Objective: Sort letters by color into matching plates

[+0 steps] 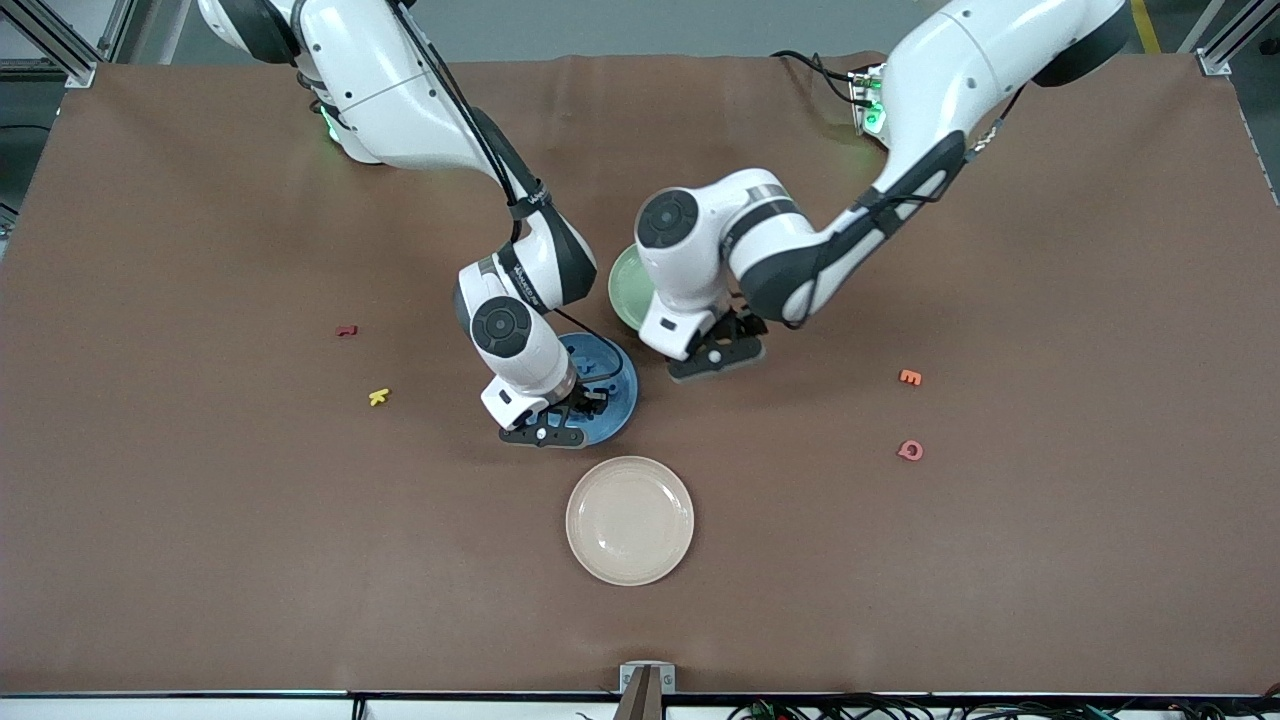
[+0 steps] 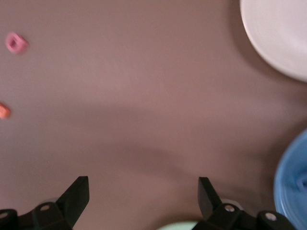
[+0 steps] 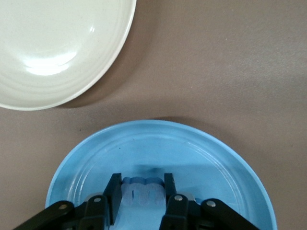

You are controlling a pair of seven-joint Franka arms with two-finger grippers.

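**Mara:** Brown matte cloth covers the whole counter (image 1: 200, 550), and both arms are bunched at its middle. What's the right tool (image 3: 142, 197) doing?

**Jon:** It sits low over the round medium-blue plate (image 3: 216, 158), jaws narrow, pinching a small pale-blue foam letter (image 3: 142, 190) with a scalloped edge. The letter looks to be just above the plate's floor, or touching it; I can't tell which.

**Mara:** So the step is the drop?

**Jon:** I'd say so. To do it well, open only slightly while low, so the light foam doesn't cling to a finger or bounce over the shallow rim. Then lift straight up.

**Mara:** And the left tool (image 2: 144, 199)?

**Jon:** Spread wide, holding nothing, over the counter edge of the round pale-green plate (image 1: 628, 285). Its arm hides most of that plate, so I can't say what lies inside.

**Mara:** Anything else in the blue plate?

**Jon:** At least one other blue letter shows beside the tool; the tool blocks the rest. The round cream-beige plate (image 1: 629, 520), nearer the front camera, has nothing in it that I can see.

**Mara:** Loose pieces?

**Jon:** A dark red letter (image 1: 346, 330) and a yellow letter (image 1: 378, 397) toward the right arm's end, an orange letter (image 1: 909, 377) and a pink ring-shaped letter (image 1: 910, 450) toward the left arm's end. No green ones are visible on the cloth.
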